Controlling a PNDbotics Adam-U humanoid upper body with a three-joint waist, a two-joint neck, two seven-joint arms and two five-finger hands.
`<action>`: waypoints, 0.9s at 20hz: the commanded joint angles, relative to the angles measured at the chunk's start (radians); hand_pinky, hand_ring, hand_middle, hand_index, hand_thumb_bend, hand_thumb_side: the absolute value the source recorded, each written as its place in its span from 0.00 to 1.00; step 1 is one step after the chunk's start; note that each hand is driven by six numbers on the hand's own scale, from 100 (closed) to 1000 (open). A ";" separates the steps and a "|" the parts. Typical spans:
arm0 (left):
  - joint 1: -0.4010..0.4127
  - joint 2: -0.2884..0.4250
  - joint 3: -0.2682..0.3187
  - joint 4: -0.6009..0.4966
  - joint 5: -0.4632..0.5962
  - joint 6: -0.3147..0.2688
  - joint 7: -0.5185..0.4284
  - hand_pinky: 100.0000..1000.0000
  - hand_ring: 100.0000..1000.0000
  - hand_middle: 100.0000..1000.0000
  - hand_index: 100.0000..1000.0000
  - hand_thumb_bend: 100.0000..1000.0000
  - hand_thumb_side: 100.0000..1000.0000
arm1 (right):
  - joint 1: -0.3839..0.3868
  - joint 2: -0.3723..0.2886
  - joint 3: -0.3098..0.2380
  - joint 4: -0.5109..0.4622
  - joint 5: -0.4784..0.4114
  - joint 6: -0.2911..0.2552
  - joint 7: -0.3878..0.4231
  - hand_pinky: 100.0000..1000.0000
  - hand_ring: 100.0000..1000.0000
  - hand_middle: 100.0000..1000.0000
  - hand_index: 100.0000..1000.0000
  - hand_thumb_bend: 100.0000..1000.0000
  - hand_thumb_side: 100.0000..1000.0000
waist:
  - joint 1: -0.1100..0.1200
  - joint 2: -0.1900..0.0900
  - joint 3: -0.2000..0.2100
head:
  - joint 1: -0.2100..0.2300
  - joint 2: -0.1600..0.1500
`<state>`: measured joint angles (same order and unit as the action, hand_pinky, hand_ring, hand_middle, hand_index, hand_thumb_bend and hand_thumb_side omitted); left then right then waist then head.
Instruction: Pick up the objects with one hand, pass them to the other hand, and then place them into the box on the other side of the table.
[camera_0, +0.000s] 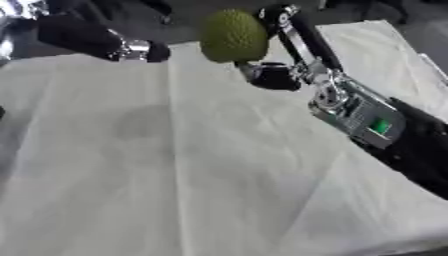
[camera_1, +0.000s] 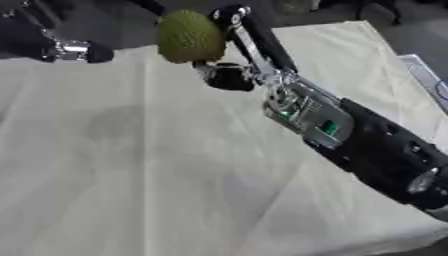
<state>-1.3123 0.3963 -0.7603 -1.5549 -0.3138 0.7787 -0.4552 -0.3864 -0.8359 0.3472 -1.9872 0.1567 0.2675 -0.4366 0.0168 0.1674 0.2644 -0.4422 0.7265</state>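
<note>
I take the green fruit (camera_0: 233, 36) as my landmark: it is a bumpy, rounded yellow-green thing sitting high in my view, over the far edge of the table (camera_0: 175, 180). My right hand (camera_0: 282, 47) pinches it, with long black fingers (camera_1: 249, 37) running up the side of the fruit nearest the arm and the thumb tucked in just below it, so the fruit is off the cloth and carried in the air. The right forearm runs down and away from the fruit toward the lower right corner, silver at the wrist with a small green patch, then black. Off to the left of the fruit, at about the same height, my left hand (camera_0: 140, 50) shows mainly as a dark finger with a silver joint and a black tip; I cannot tell how its other fingers stand. Below the fruit the table is covered by a pale, creased cloth that spreads wide toward me, with a faint darker smudge lower left of the fruit. Beyond the fruit the cloth ends and the floor behind is dark. Right of the fruit, past my arm, the cloth runs on to the table's right edge, where I see a pale strip (camera_1: 429, 75) that I cannot make out.
</note>
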 joint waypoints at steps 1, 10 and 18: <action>-0.028 -0.009 -0.005 -0.038 -0.016 0.078 0.009 0.79 0.77 0.74 0.86 0.75 0.53 | -0.019 -0.006 0.001 -0.013 0.016 -0.020 0.005 0.60 0.67 0.46 0.58 0.11 0.00 | 0.013 -0.012 0.000 | -0.002 -0.014; -0.030 -0.032 -0.024 -0.059 0.036 0.088 0.014 0.79 0.77 0.73 0.85 0.77 0.54 | -0.023 0.002 0.027 -0.013 0.040 -0.058 0.025 0.60 0.66 0.46 0.58 0.11 0.00 | 0.014 -0.002 -0.007 | 0.007 -0.018; -0.026 -0.079 -0.039 -0.031 0.113 0.087 0.039 0.78 0.77 0.73 0.85 0.72 0.58 | -0.032 0.010 0.045 -0.013 0.050 -0.119 0.033 0.61 0.66 0.46 0.57 0.10 0.00 | 0.014 0.010 -0.017 | 0.018 -0.019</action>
<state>-1.3141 0.3161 -0.8045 -1.5838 -0.2160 0.8391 -0.3948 -0.4032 -0.8133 0.4006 -1.9872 0.1992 0.1610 -0.4016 0.0202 0.1806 0.2482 -0.4278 0.7171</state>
